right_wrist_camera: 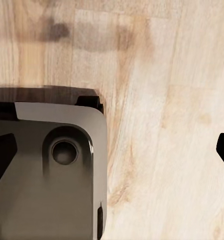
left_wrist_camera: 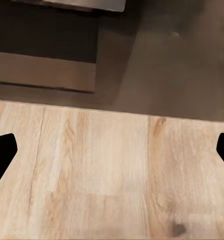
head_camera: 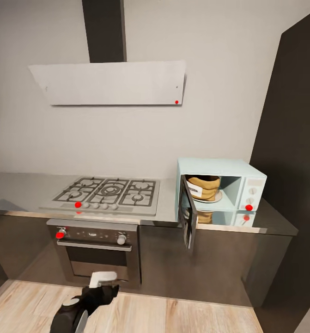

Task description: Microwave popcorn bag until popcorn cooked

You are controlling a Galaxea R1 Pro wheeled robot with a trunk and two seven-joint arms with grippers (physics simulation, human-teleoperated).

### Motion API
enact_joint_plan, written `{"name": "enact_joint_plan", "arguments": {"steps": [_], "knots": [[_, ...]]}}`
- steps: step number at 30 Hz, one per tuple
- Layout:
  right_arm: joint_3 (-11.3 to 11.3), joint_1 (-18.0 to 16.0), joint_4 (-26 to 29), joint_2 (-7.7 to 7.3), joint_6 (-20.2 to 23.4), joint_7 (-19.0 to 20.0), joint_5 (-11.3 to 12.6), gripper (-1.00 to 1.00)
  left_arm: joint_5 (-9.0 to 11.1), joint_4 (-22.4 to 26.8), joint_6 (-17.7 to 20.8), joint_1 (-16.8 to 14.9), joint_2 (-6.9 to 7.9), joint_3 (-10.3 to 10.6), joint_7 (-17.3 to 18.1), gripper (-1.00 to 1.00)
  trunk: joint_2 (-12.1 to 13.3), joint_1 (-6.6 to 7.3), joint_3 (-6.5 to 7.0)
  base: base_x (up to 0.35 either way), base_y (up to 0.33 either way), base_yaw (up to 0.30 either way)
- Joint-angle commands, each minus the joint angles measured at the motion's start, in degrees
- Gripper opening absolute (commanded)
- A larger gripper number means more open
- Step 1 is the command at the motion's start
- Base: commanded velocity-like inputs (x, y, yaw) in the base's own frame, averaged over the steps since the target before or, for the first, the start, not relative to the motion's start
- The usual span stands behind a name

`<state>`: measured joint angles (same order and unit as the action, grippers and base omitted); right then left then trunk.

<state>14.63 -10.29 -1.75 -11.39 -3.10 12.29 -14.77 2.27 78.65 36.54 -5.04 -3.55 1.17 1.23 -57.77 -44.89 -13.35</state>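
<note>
The pale-blue microwave (head_camera: 247, 178) stands on the steel countertop (head_camera: 16, 192) at the right, and its dark glass door (head_camera: 189, 219) is swung open towards me. Inside it sits the orange-brown popcorn bag (head_camera: 203, 187), upright, white label facing the door. The popcorn itself is hidden. My left arm hangs low in front of the oven, far from the microwave. Its left gripper (left_wrist_camera: 112, 152) is open over the wood floor, with nothing between its fingers. My right gripper (right_wrist_camera: 112, 150) is also open and holds nothing, above the floor beside my dark base (right_wrist_camera: 46, 170).
A gas hob (head_camera: 106, 192) lies in the counter left of the microwave, with a built-in oven (head_camera: 97, 249) below and an extractor hood (head_camera: 111, 83) above. A tall dark cabinet (head_camera: 293, 138) closes the right side. Light wood floor (head_camera: 173, 314) lies before the cabinets.
</note>
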Motion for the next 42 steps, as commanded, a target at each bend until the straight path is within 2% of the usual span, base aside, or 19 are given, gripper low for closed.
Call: {"name": "enact_joint_plan", "arguments": {"steps": [1, 2, 3, 8, 10, 11, 12, 17, 18, 20, 21, 25, 30, 42], "knots": [[0.5, -0.1, -0.2, -0.04, -0.3, 0.1, -0.5, 1.00, 0.1, 0.7, 1.0, -1.0, -0.31, 0.9, 0.1, 1.00, -0.1, -0.01, -0.09, 0.000, 0.000, 0.000], [0.5, -0.1, -0.2, -0.04, -0.3, 0.1, -0.6, 1.00, 0.1, 1.4, 1.6, -1.7, -0.55, 1.8, 0.1, 1.00, -0.1, -0.01, -0.09, 0.000, 0.000, 0.000], [0.5, -0.1, -0.2, -0.04, -0.3, 0.1, -0.6, 1.00, 0.3, 4.3, 4.1, -3.8, -1.64, 4.0, 0.1, 1.00, -0.1, -0.01, -0.09, 0.000, 0.000, 0.000], [0.5, -0.1, -0.2, -0.04, -1.1, 0.1, -0.6, 1.00, 0.5, 7.1, 7.7, -8.0, -4.67, 5.1, 1.7, 1.00, -0.1, -0.01, -0.09, 0.000, 0.000, 0.000], [0.5, -0.1, -0.2, -0.03, -1.2, 0.1, -0.6, 1.00, 0.6, 7.3, 7.9, -9.9, -5.28, 5.6, 3.6, 1.00, -0.1, -0.01, -0.09, 0.000, 0.000, 0.000], [0.5, -0.1, -0.2, 0.02, -1.3, 0.1, -0.6, 1.00, 0.6, 7.4, 8.0, -12.0, -5.72, 7.0, 7.3, 1.00, -0.1, -0.01, -0.09, 0.000, 0.000, 0.000], [0.5, -0.1, -0.2, 0.03, -1.3, 0.1, -0.6, 1.00, 0.6, 7.4, 8.0, -12.7, -5.80, 7.6, 8.8, 1.00, -0.1, -0.01, -0.09, 0.000, 0.000, 0.000], [0.5, -0.1, -0.2, 0.03, -1.3, 0.0, -0.5, 1.00, 0.4, 7.3, 6.2, -15.2, -5.74, 10.7, 16.5, 1.00, -0.1, -0.01, -0.09, 0.000, 0.000, 0.000], [0.5, -0.1, -0.2, -0.02, -1.3, 0.0, -0.5, 1.00, 0.0, 6.9, 1.1, -15.4, -5.44, 14.7, 17.4, 1.00, -0.1, -0.01, -0.09, 0.000, 0.000, 0.000], [0.5, -0.1, -0.2, -0.04, -1.3, 0.0, -0.5, 1.00, -0.1, 6.8, -0.9, -15.4, -5.42, 17.4, 17.3, 1.00, -0.1, -0.01, -0.09, 0.000, 0.000, 0.000], [0.5, -0.1, -0.2, -0.04, -1.3, 0.0, -0.6, 1.00, 0.0, 6.8, -1.4, -15.4, -5.42, 18.0, 17.3, 1.00, -0.1, -0.01, -0.09, 0.000, 0.000, 0.000], [0.4, -0.1, -0.2, -0.06, -1.3, 0.1, -0.6, 1.00, -0.1, 6.9, -1.6, -15.4, -5.42, 19.3, 17.2, 1.00, -0.1, -0.01, -0.09, 0.000, 0.000, 0.000], [0.4, -0.1, -0.2, -0.04, -1.3, 0.1, -0.6, 1.00, -0.1, 6.9, -1.7, -15.4, -5.43, 19.4, 17.2, 1.00, -0.1, -0.01, -0.09, 0.010, 0.000, 0.000], [0.4, -0.1, -0.2, 0.02, -1.3, 0.1, -0.7, 1.00, 0.0, 6.3, -1.7, -15.4, -5.65, 19.3, 17.2, 1.00, -0.1, -0.01, -0.09, 0.276, 0.000, 0.000]]}}
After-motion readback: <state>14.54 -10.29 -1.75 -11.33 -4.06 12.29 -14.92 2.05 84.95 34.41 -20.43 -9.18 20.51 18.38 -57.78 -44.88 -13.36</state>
